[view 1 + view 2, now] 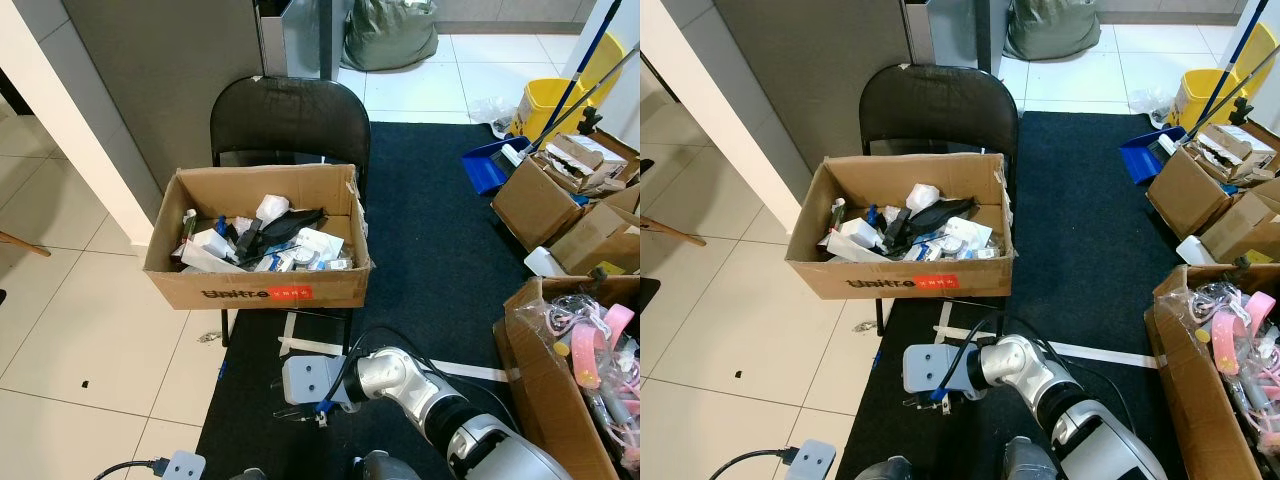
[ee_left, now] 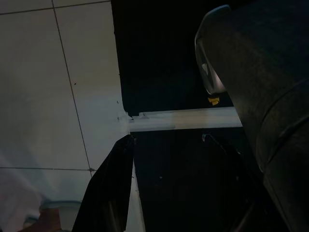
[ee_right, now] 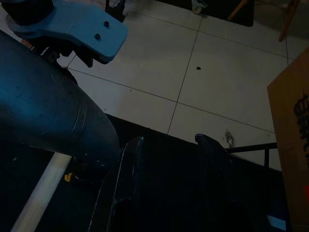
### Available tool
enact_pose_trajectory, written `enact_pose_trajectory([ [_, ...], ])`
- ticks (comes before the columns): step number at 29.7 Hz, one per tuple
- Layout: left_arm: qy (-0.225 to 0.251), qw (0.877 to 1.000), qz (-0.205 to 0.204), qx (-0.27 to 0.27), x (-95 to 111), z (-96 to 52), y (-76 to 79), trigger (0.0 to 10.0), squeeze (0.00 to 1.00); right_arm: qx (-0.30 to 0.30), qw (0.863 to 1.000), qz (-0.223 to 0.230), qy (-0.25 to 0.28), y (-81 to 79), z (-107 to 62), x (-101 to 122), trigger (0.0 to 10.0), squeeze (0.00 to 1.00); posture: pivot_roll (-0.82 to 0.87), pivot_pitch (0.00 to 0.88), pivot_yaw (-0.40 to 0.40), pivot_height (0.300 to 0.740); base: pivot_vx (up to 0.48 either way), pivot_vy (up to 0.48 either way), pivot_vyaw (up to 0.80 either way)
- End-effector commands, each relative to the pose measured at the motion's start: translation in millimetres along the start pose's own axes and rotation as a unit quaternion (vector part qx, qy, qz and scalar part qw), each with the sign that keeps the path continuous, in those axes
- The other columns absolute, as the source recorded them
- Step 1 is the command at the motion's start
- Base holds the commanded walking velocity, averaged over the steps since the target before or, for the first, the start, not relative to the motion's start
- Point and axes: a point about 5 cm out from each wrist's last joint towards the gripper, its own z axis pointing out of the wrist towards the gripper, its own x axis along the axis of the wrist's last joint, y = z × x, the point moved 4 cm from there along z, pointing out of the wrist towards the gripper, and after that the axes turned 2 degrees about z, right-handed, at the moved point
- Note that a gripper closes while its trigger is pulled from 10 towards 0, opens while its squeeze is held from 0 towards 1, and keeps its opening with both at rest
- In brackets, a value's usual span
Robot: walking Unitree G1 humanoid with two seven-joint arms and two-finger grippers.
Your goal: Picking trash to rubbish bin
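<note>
We read one word, "Unitree", printed in dark letters on the front wall of the cardboard box (image 1: 255,290) that sits on the black chair (image 1: 290,115). Just at its 3 o'clock sits a red label (image 1: 291,292) whose print is too small for us to read.

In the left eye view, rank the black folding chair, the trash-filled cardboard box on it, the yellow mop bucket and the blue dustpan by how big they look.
1. Cardboard box and black chair: they look alike in size, since the box hides the seat, so unranked.
2. Yellow mop bucket.
3. Blue dustpan, close to the bucket; both sit farther from the camera.
</note>
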Motion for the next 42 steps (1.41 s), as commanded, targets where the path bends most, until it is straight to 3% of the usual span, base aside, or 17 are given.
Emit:
enact_pose_trajectory([
  [1, -0.023, 1.0, -0.001, -0.007, -13.6, -2.0, 5.4, 10.0, 0.0, 0.003, 1.0, -0.008, 0.004, 0.5, 2.5, 3.5, 10.0, 0.0, -0.04, 0.119, 0.077, 0.74, 0.0, 0.0, 0.0],
  [42, -0.026, 1.0, -0.007, -0.011, -14.7, -1.9, 8.1, 10.0, 0.0, 0.002, 1.0, -0.008, 0.001, 4.4, 2.2, 3.8, 10.0, 0.0, -0.03, 0.109, 0.073, 0.74, 0.0, 0.0, 0.0],
])
